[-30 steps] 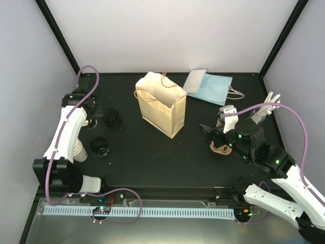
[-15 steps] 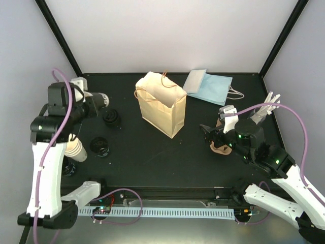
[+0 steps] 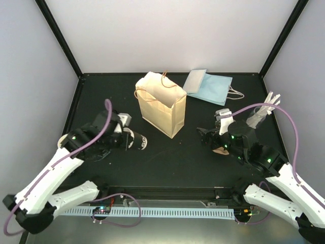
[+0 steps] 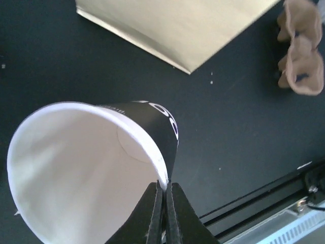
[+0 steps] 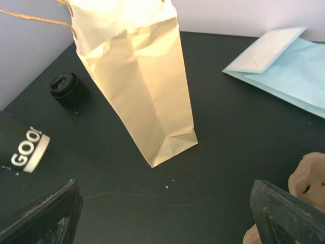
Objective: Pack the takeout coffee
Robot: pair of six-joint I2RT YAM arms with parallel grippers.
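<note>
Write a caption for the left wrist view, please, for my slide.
Left gripper pinches the rim of a lidless black paper cup near the tan paper bag.

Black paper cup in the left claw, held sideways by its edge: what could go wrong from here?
1. The left gripper pinches only the thin rim of the lidless black paper cup with white lettering, held sideways; it might swivel, slip or crumple.
2. The tan paper bag stands upright with nothing holding it, and the open right gripper is apart from it; a nudge from the cup at the bag's mouth could topple it.
</note>
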